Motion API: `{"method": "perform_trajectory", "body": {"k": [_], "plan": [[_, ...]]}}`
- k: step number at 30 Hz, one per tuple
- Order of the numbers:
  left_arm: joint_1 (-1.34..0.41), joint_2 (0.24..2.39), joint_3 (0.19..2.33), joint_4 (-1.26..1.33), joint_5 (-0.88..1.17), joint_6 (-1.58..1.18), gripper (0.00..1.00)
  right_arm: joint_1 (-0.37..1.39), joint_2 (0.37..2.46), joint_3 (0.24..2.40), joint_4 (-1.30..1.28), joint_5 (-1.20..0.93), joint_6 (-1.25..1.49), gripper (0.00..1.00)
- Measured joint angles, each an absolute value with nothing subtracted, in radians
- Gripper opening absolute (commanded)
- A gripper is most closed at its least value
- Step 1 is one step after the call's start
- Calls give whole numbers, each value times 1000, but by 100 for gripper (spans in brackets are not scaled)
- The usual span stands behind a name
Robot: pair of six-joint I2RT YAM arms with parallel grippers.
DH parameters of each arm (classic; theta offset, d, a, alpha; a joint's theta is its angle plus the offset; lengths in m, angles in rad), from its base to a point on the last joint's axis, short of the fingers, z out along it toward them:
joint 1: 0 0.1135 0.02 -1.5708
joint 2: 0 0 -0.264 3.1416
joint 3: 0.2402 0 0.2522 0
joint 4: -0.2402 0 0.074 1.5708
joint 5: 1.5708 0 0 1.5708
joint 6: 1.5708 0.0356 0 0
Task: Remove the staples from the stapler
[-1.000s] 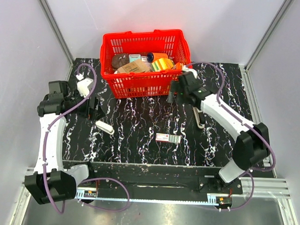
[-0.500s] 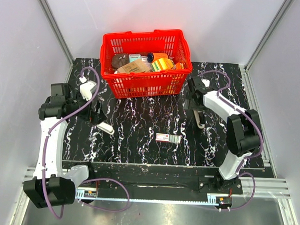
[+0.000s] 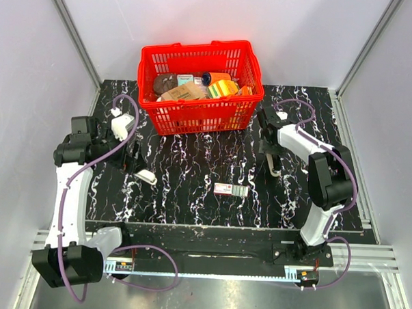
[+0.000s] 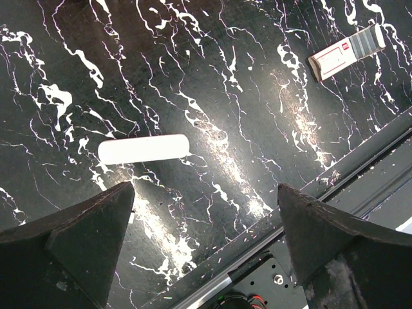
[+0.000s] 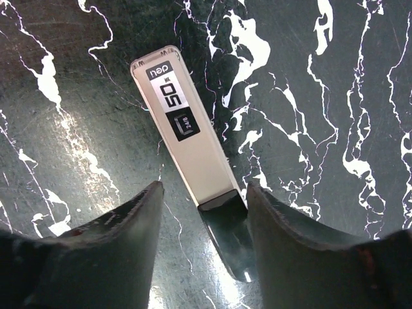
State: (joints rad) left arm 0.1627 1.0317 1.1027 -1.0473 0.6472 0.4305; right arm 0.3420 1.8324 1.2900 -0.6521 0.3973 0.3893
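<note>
1. Nothing's unloaded yet. No loose staples show, and the red-and-white box [image 3: 230,190] lies flat mid-table [image 3: 190,208].
2. Your right gripper [image 5: 203,191] straddles the stapler [image 5: 187,129] on the table's right side, jaws half-open and gripping nothing.
3. Your left gripper [image 4: 205,190] gapes wide, empty, over a white bar [image 4: 143,149].
4. Far back sits the red basket [image 3: 194,116], packed with assorted packages.
</note>
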Motion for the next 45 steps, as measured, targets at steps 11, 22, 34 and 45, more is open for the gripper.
{"method": "perform_trajectory", "body": {"k": [11, 22, 34, 45], "plan": [[147, 1014, 1103, -1053, 649, 440, 98, 340, 1832, 1284, -651, 347, 399, 39], [91, 982, 1068, -1029, 640, 418, 99, 356, 1779, 1259, -637, 243, 472, 0], [-75, 986, 967, -913, 606, 361, 99, 666, 1697, 1335, -600, 154, 634, 0], [-129, 1039, 890, -822, 651, 374, 99, 794, 1705, 1339, -493, 88, 769, 0]]}}
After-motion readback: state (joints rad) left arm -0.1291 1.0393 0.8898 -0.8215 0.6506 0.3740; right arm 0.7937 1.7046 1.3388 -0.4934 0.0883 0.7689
